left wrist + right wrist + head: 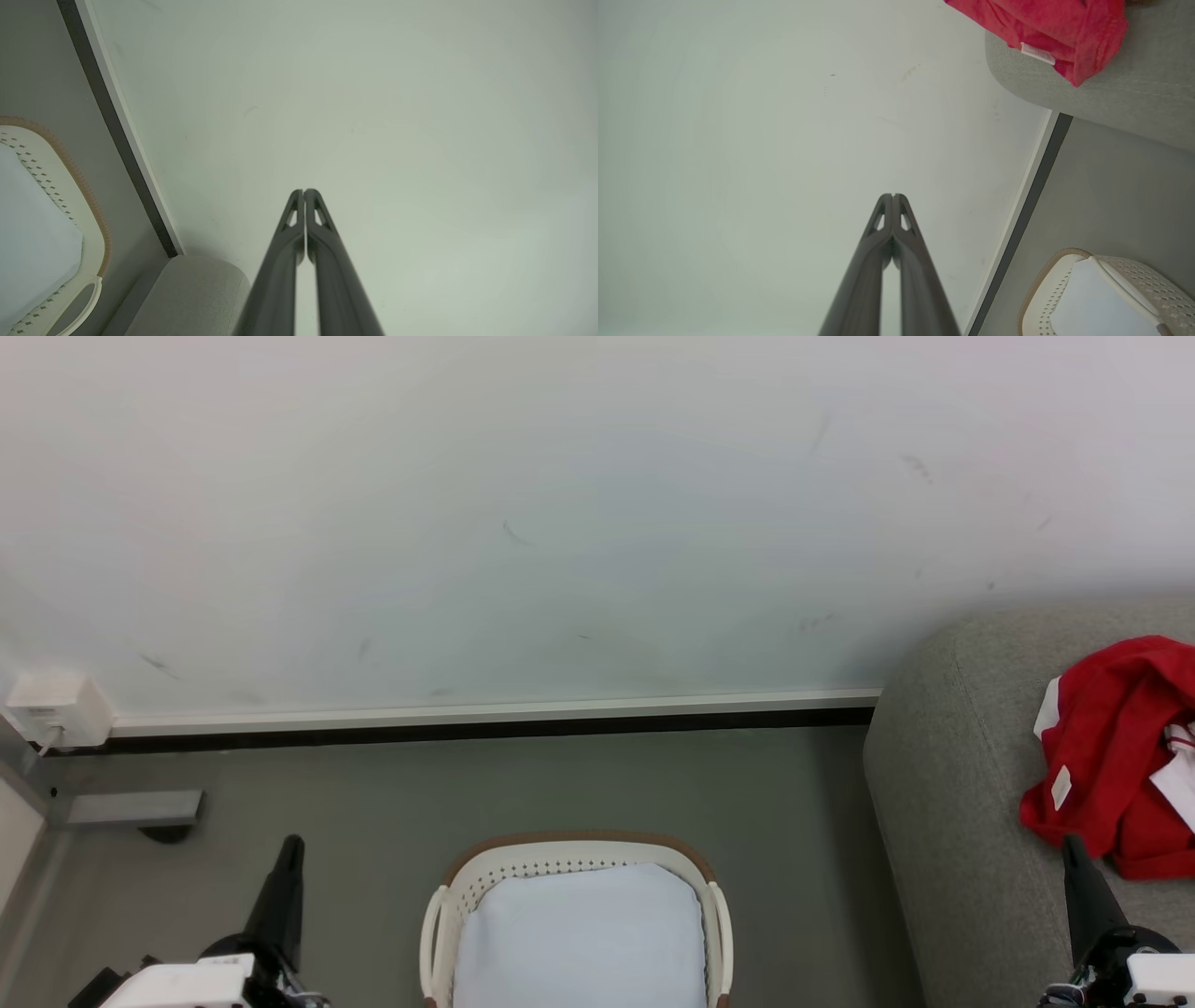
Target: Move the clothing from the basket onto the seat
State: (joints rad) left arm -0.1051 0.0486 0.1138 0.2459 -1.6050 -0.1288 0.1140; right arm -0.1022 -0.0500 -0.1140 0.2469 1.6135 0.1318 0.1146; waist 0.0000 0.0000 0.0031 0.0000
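Note:
The red clothing (1116,756) lies crumpled on the grey seat (943,803) at the right; its red folds (1045,23) lie clear of the seat's rounded edge (1134,98). The white basket (574,859) stands on the floor at bottom centre, with pale blue-white cloth inside (579,933); its rim (88,224) and its perforated wall (1148,280) show in the wrist views. My left gripper (291,845) is shut and empty, left of the basket (303,191). My right gripper (1072,845) is shut and empty, just below the clothing (893,196).
A pale wall (560,523) with a white skirting board (485,714) runs behind the basket. A white socket box (56,709) and a grey bracket (131,807) sit at the far left. Grey floor (794,821) lies between basket and seat.

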